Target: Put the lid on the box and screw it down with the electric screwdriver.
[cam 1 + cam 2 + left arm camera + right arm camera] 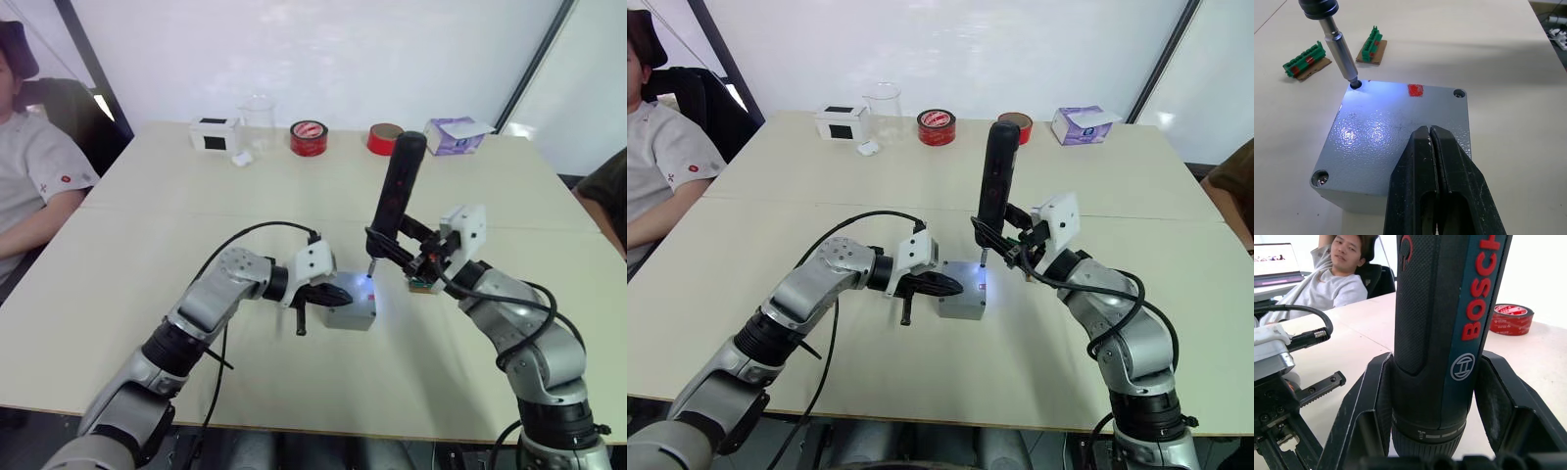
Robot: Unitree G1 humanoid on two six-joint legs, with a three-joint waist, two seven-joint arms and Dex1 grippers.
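The shallow square grey lid (1396, 142) with a red spot sits closed on the small grey metal box (351, 315) near the middle of the pale tabletop (127, 294). The left gripper (1432, 147), jaws pressed together and empty, rests on the lid. The right gripper (1435, 396) clamps the upright dark blue-black electric screwdriver (396, 191), its lit bit in a corner screw hole.

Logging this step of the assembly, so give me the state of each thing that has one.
Shallow grey square lid: seated on the box, closed.
Deep grey box: covered, upright on the table.
Dark blue-black electric screwdriver: upright, light on, bit in a corner hole.
Left gripper: shut, pressing on the lid.
Right gripper: shut on the screwdriver.
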